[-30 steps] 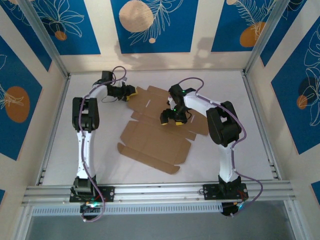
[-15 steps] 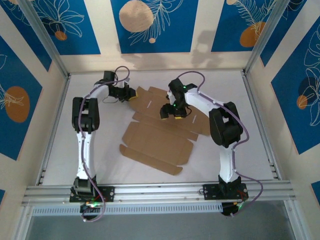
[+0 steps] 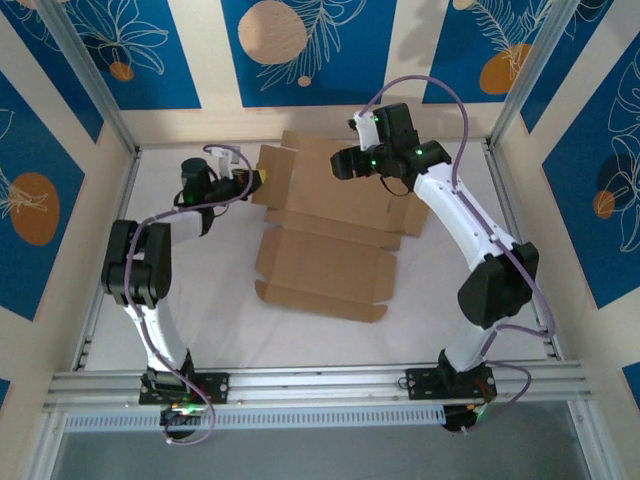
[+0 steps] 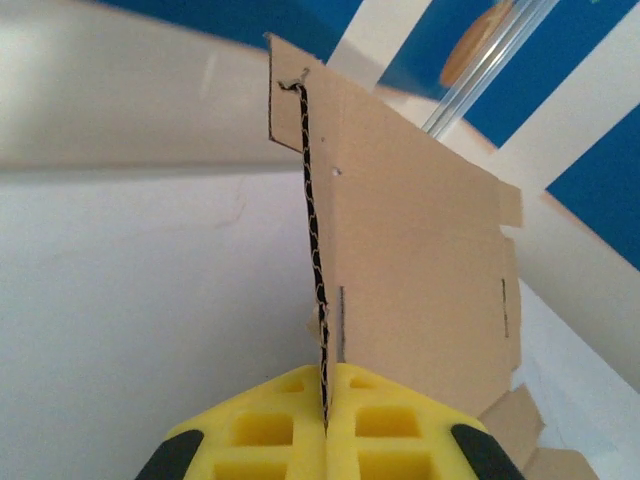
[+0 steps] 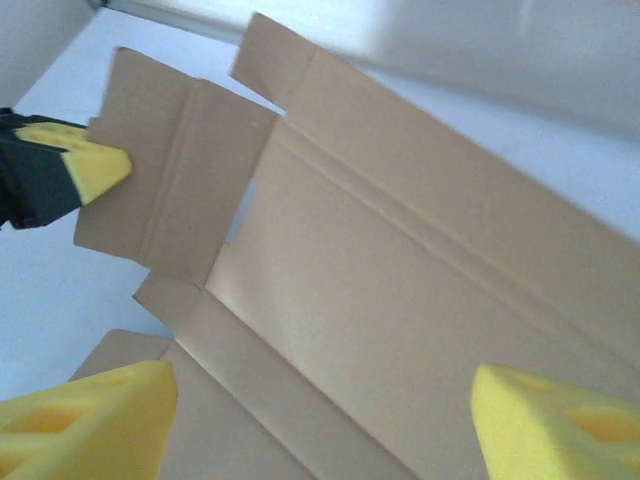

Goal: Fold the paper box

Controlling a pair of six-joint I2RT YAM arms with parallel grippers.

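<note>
We see the paper box lying mid-way across the white table, its near panels flat and its far-left flap tilted up. Our left gripper is pinched tight on that flap's edge. Our right gripper hangs over the far panels, fingers spread wide, holding nothing.

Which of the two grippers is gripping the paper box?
The left gripper: it is shut on a raised flap of the paper box, while the right gripper hangs open above it.
</note>
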